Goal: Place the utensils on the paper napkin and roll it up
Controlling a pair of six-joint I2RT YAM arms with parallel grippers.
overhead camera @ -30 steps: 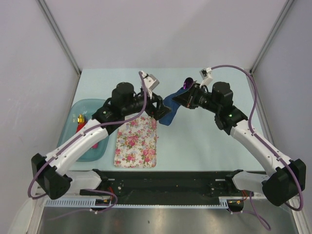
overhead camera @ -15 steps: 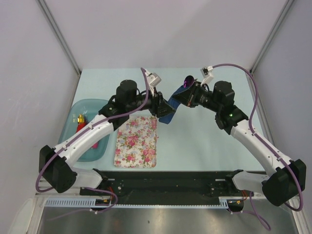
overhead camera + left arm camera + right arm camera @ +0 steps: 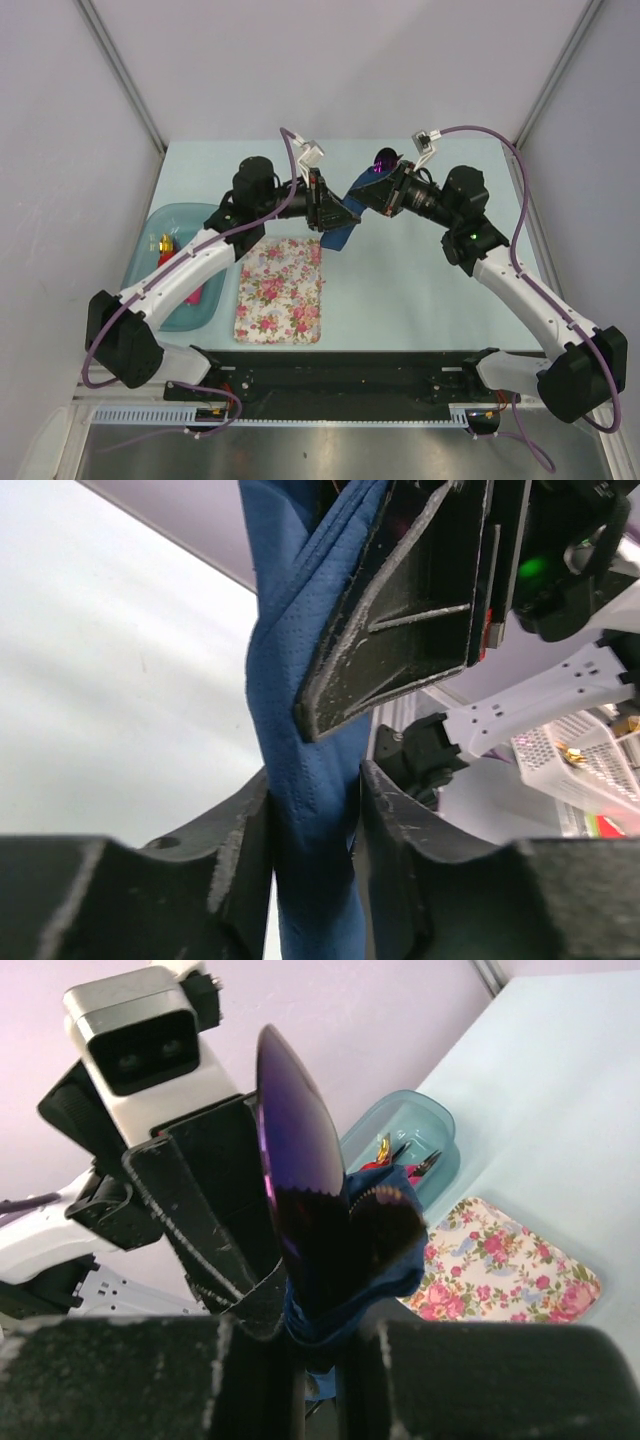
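The twisted navy paper napkin point(image 3: 340, 234) hangs in the air just past the floral mat's point(image 3: 280, 290) far right corner, with a purple spoon point(image 3: 385, 160) poking out. Both arms bend inward and meet there. The left gripper point(image 3: 324, 205) is closing on the napkin; the right gripper point(image 3: 368, 195) pinches its spoon end.

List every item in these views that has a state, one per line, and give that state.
paper napkin: rolled, up off the table.
purple spoon: bowl sticking out of the roll.
left end effector: partly open, closing on the paper napkin.
right end effector: shut on the paper napkin.
floral mat: flat on the table.
tray: holds red and gold pieces.
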